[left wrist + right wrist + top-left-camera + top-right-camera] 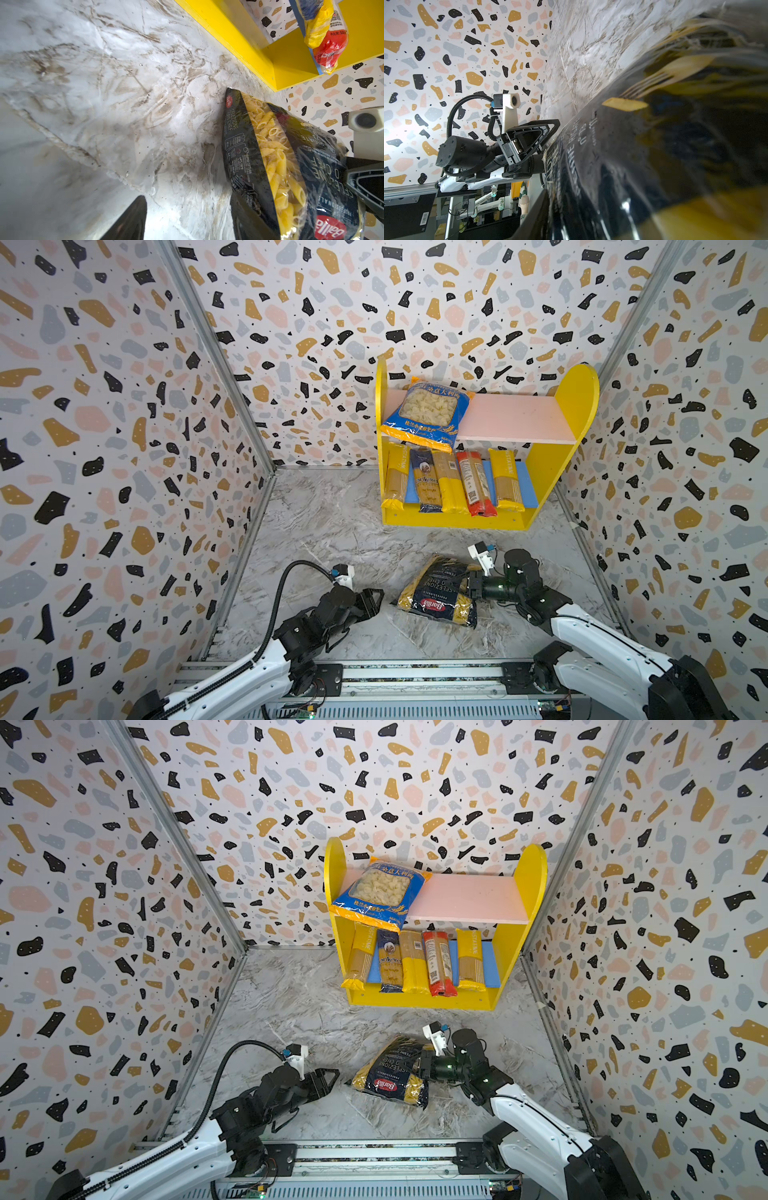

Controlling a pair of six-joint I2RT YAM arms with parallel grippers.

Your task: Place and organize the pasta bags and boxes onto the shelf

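Marble table (pixel 324 510), lower centre: right fingers (pixel 475 581) clamp the Barilla bag (pixel 436 597); left fingers (pixel 548 121) stand apart beside it. The shelf (pixel 575 393), upper right, holds six packs (pixel 449 485).

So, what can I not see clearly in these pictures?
Right pincer, both top views: its dark jaws merge with the dark Barilla bag; grip unclear.
Barilla bag, right wrist view: too close, mostly blurred.
Spaghetti packs, both top views: far ends hidden under the pink board and the orecchiette bag.
Shelf, left wrist view: cut off by the picture edge.

Navy bag (pixel 440 593) labelled Barilla, Selezione Oro Chef, Penne Rigate
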